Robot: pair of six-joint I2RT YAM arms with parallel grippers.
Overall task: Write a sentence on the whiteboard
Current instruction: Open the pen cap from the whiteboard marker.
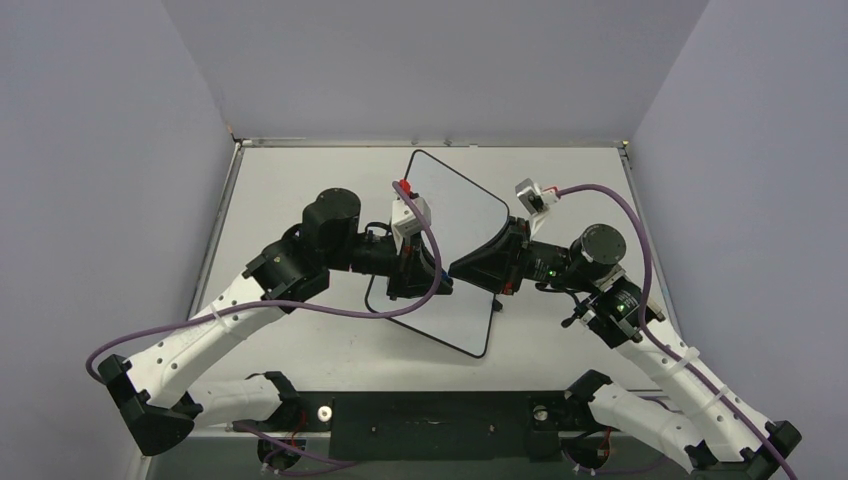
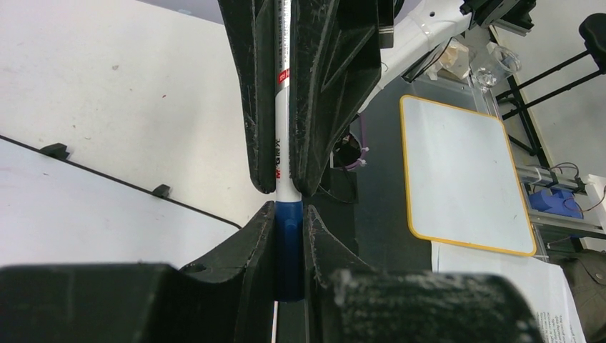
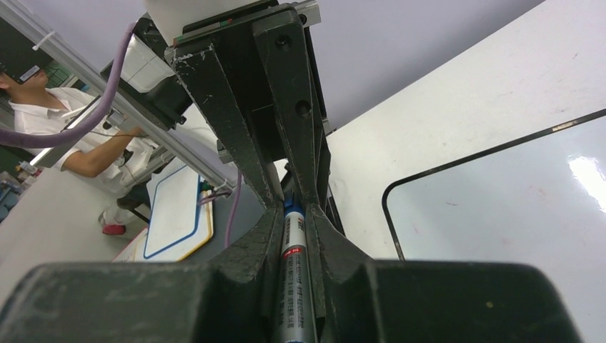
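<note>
Two grippers meet over the whiteboard point(image 1: 452, 195), each pinching one end of a single marker point(image 2: 284, 136). The board, white with a thin black border and rounded corners, lies near the middle of the table point(image 1: 300, 180). It is turned at an angle, so that one corner points toward the far edge and the opposite corner toward the near edge. The left gripper point(image 2: 289, 214) reaches in from the table's left side, its two black fingers pressed against the marker's blue cap point(image 2: 289, 246). The right gripper point(image 3: 294, 221) comes in from the right side with its fingers clamped on the white, printed barrel. The two sets of fingertips sit almost nose to nose where cap joins barrel. From above, that meeting point hangs over the board's middle, slightly toward its near-edge corner; how high it hangs above the surface cannot be told. The left wrist camera shows the board's black edge and two small black feet point(image 2: 54, 150) resting on the tabletop. The right wrist camera shows a rounded corner of the board and a glare spot on its glossy face. Purple cables point(image 1: 240, 312) loop from both arms. Beyond the table, a second board with a yellow rim point(image 2: 464, 171) and a person in a white shirt point(image 3: 50, 118) can be seen.
</note>
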